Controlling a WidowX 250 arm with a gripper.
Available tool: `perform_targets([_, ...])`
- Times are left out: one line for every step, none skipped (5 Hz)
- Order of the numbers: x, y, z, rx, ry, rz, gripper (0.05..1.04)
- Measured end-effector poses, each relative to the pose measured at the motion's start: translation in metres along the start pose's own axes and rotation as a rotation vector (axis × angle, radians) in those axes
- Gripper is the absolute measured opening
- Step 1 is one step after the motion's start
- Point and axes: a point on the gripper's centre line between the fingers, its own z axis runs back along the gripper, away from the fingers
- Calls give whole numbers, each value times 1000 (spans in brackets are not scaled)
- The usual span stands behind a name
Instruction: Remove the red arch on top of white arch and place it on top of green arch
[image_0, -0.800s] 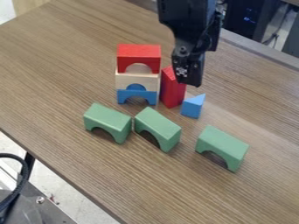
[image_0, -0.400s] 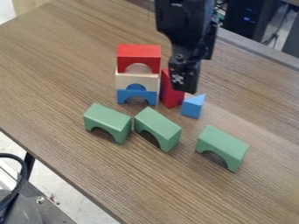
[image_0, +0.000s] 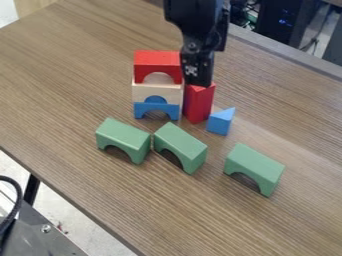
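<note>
While the arm (image_0: 199, 35) hangs down | red arch (image_0: 157, 61) beside it | contact unclear

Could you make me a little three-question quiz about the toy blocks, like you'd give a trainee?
1. Count: how many green arches stand on the table?
2. True or false: the red arch rests on top of the white arch.
3. Multiple choice: what colour is the lowest arch, the one under the white arch? A) green, B) blue, C) red

Key: 1: three; 2: true; 3: B
</note>
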Motion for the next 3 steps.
perform_targets([10, -11, -4, 1, -9, 42, 1001])
perform_targets([18, -19, -11, 3, -23, 70, 1000])
perform_targets([25, -22, -19, 13, -37, 93, 1001])
